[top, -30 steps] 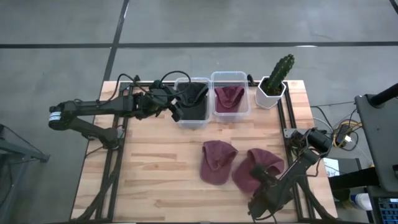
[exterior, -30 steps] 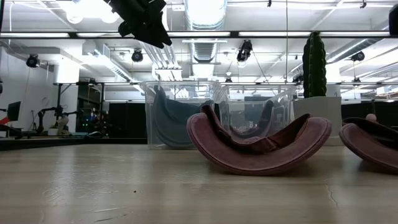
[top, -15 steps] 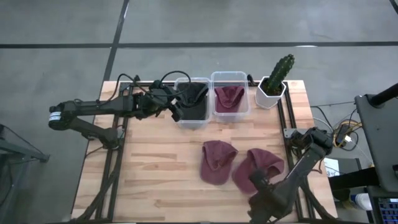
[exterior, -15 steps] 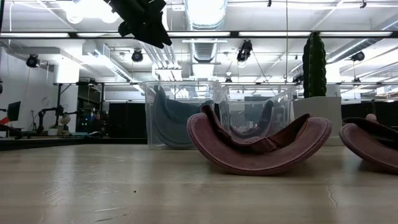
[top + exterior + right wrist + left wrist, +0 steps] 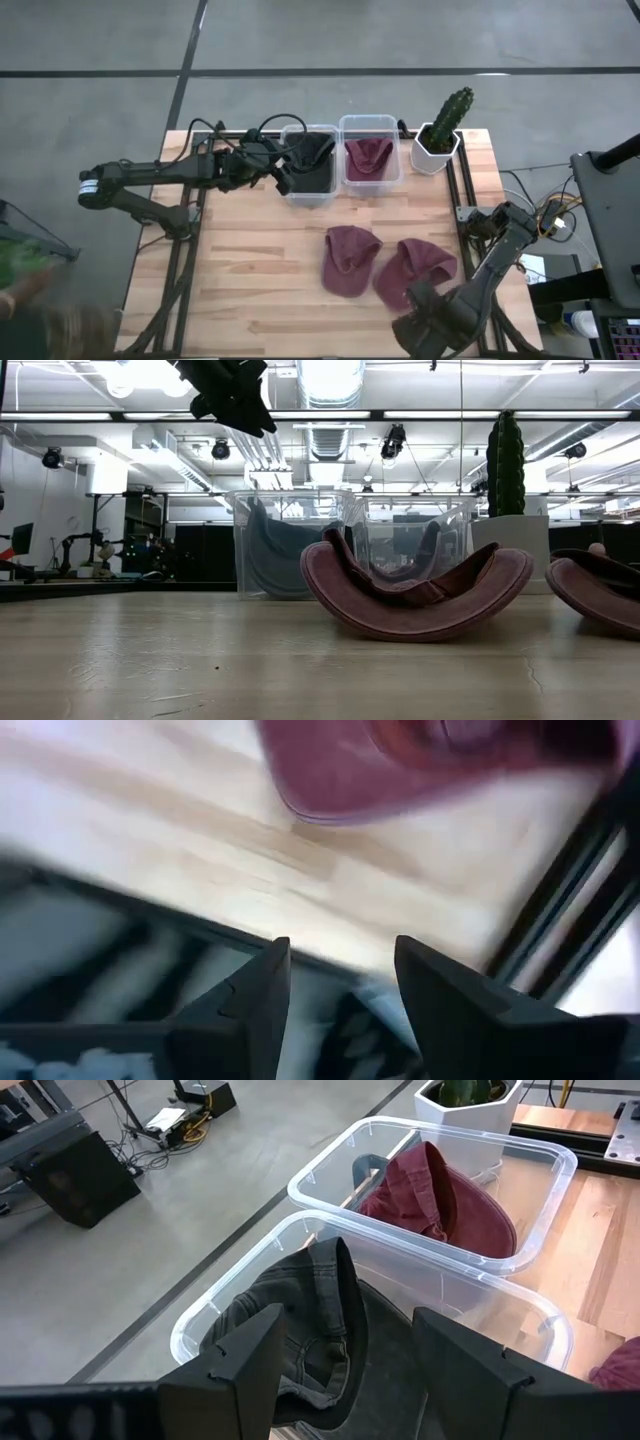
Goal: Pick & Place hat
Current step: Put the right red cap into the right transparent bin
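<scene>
Right hand [image 5: 425, 325], fingers spread and empty, now off the maroon hat [image 5: 417, 268].

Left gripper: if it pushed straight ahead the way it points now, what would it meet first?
Most likely the dark grey hat draped in the nearer clear plastic bin; the open left gripper sits right over it. Depth is uncertain.

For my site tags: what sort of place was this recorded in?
Most likely a robotics lab or workshop hall: a bare concrete floor surrounds the wooden table, exposed ducts and strip lights hang overhead, and equipment stands line the background.
</scene>
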